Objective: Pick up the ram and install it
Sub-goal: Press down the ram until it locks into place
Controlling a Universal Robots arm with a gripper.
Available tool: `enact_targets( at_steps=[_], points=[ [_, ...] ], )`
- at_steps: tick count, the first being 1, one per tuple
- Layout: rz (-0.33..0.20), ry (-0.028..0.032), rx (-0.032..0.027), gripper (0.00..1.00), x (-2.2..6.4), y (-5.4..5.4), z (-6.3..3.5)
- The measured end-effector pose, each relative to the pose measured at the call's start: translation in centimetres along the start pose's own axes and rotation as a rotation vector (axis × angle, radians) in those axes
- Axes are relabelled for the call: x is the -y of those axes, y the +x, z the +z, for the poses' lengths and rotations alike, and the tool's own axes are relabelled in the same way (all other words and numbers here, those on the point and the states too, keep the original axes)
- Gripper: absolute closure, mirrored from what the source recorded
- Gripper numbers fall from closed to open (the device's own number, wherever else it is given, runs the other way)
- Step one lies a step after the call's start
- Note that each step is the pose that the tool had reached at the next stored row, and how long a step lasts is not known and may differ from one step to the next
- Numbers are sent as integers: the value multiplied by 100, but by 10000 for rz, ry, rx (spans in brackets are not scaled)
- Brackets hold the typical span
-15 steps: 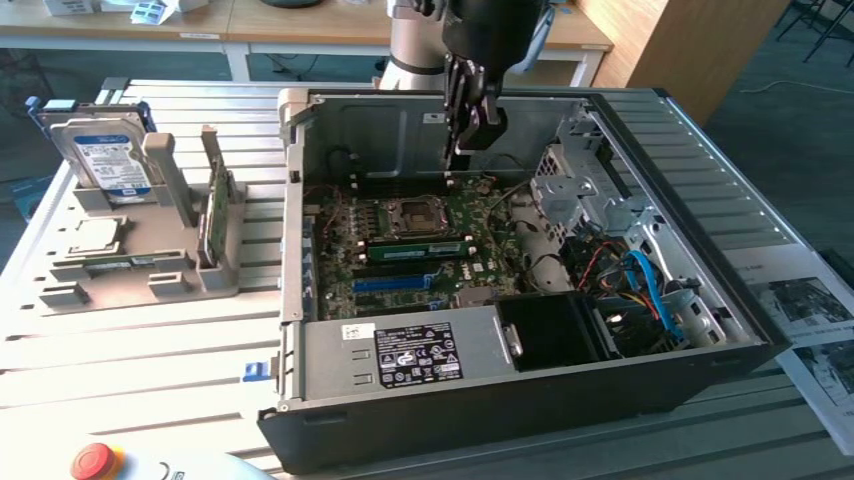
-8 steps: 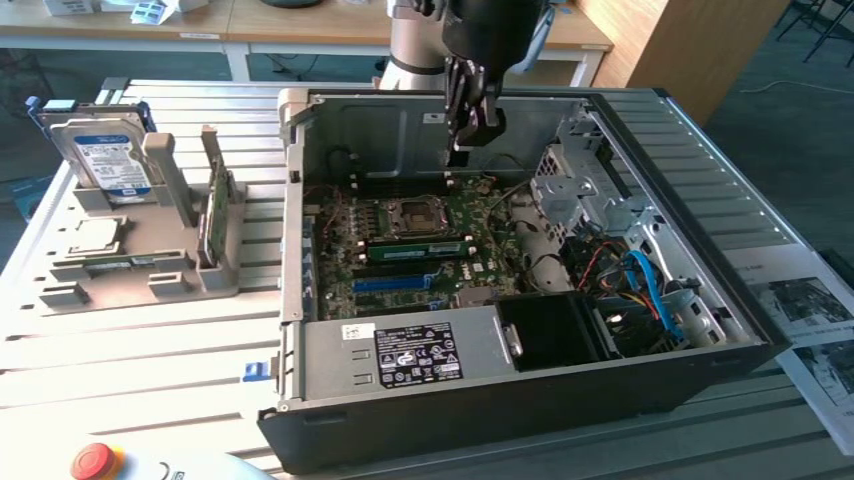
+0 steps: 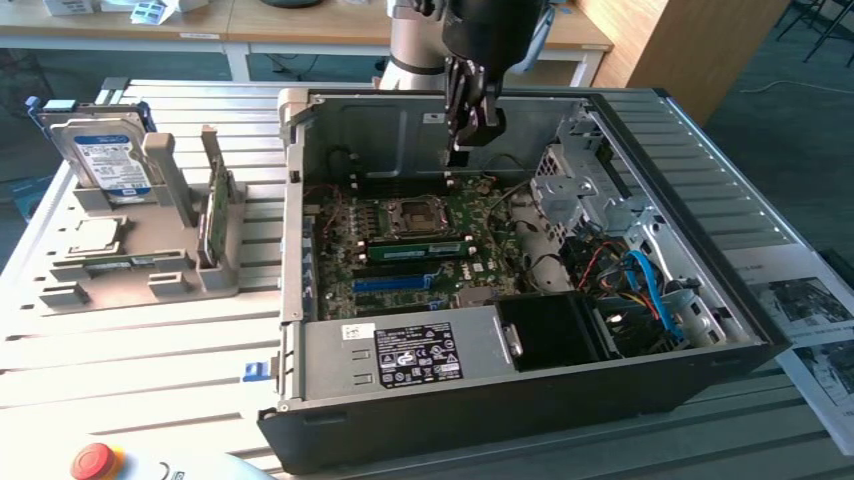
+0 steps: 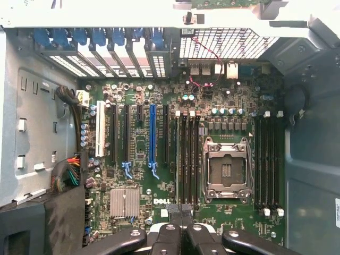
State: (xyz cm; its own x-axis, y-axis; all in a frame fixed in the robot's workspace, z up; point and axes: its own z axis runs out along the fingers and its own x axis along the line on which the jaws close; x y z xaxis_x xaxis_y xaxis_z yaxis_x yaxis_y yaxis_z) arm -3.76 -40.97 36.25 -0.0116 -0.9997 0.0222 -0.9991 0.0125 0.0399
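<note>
Hand (image 3: pixel 462 152) (image 4: pixel 182 215) is fully shut. The fingertips are pressed together, with nothing visible between them and nothing touched. It hangs above the open PC case (image 3: pixel 534 400), up near the rear wall and well clear of the motherboard (image 3: pixel 454 270) (image 4: pixel 138 186).

In the wrist view the closed fingers line up with the end of the dark memory-slot bank (image 4: pixel 187 159) next to the CPU socket (image 4: pixel 226 170). The socket is empty, with its latch frame down.

Ram (image 3: pixel 420 249): in the exterior view a long green stick stands on edge in that slot bank, between the CPU socket (image 3: pixel 414 215) and the blue expansion slot (image 3: pixel 396 283). It is below the hand and apart from it. I can't tell from the wrist view, which sees it edge-on, whether it is fully seated.

On the counter (image 3: pixel 134 350), to the exterior view's left of the case, is a gray holder (image 3: pixel 134 280). It carries:
- a second green board (image 3: pixel 216 210) standing upright
- a blue-labelled hard drive (image 3: pixel 107 150) standing behind it
- a CPU chip (image 3: pixel 94 237) lying flat

All of these are well apart from the hand.

The power supply (image 3: pixel 400 350) fills the near end of the case. A red stop button (image 3: pixel 96 460) sits at the near counter edge.
</note>
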Motion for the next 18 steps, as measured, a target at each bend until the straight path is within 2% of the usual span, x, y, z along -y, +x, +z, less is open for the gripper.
enact_targets(
  at_steps=[3, 5, 8, 13, 18],
  points=[
    [1, 16, 1, 90, -1, 0, 1],
    [3, 95, 1, 90, -3, -2, 0],
    [3, 176, -4, 90, -6, -3, 0],
    [4, 176, -6, 90, 2, -3, -1],
    [2, 161, -6, 90, 61, -4, -1]
  ],
)
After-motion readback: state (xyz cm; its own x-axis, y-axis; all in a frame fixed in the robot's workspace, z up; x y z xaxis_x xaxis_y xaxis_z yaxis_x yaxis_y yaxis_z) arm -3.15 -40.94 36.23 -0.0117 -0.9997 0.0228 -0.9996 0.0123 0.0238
